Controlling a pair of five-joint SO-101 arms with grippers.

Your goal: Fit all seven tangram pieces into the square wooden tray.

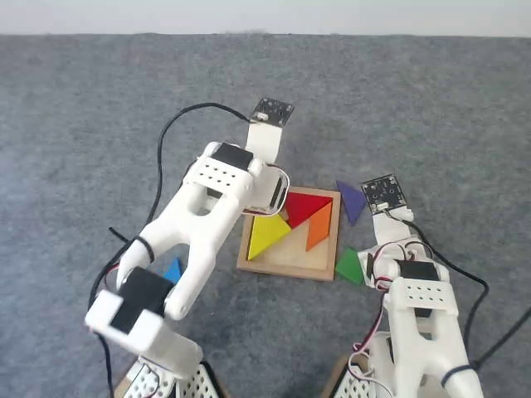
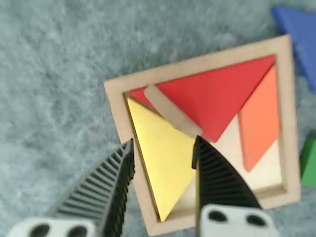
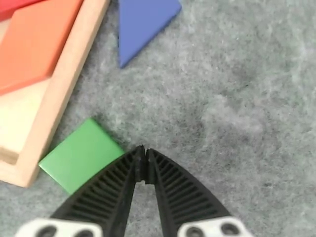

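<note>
Four pieces lay in the tray (image 2: 114, 106): yellow triangle (image 2: 165, 173), red triangle (image 2: 212, 94), orange piece (image 2: 259, 123), small wood-coloured piece. My left gripper (image 2: 163, 143) hung partly open over the yellow triangle, empty. Rightward, my right gripper (image 3: 143, 150) sat closed, empty, just beside the green piece (image 3: 79, 158).

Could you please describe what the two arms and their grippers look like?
The left arm and right arm have white plastic shells with rows of small holes, black motor blocks and thin black cables. Each wrist carries a small dark camera board. The left gripper and right gripper have black, ribbed, pointed fingers on white bases.
</note>
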